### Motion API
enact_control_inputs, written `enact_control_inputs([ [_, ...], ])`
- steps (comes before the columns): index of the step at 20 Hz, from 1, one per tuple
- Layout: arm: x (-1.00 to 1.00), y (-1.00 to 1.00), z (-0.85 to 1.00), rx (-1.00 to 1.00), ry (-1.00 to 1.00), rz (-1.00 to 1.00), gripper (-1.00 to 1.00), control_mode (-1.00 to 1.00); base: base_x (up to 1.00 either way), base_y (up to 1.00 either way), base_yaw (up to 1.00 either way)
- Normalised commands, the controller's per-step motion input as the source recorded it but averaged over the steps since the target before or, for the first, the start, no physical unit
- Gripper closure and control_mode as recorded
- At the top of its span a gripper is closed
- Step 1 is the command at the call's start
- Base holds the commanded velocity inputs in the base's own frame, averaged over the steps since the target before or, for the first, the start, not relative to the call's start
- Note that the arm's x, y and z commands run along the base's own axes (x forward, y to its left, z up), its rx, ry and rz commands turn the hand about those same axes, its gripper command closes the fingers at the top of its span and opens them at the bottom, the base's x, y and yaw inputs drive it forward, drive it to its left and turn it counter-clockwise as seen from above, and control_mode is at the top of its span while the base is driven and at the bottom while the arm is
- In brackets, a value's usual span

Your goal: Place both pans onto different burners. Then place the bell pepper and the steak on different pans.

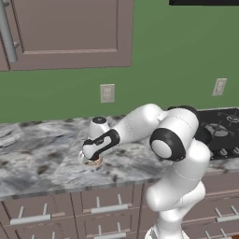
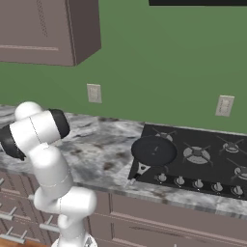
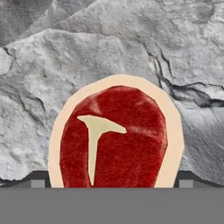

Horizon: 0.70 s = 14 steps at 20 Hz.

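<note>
From where I stand, the white arm bends low over the grey marble counter, its gripper spread wide with one dark fingertip either side of the steak, a red slab with a pale fat rim lying flat on the stone (its near edge is cut off at the bottom of the hand view, and the arm's own wrist nearly hides it in the left base view). Well apart, one black pan sits on the front-left burner of the cooktop, whose right side runs out of frame.
</note>
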Motion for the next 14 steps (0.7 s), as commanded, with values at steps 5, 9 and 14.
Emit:
enact_control_inputs([
  [5, -0.09, 0.0, 0.0, 0.0, -0.04, 0.02, 1.0, -1.0, 0.0, 0.0, 0.0],
  [9, -0.42, -0.11, 0.06, 0.0, -0.1, 0.01, 1.0, -1.0, 0.0, 0.0, 0.0],
  [14, -0.61, -0.19, 0.28, 0.0, -0.12, 0.0, 1.0, -1.0, 0.0, 0.0, 0.0],
])
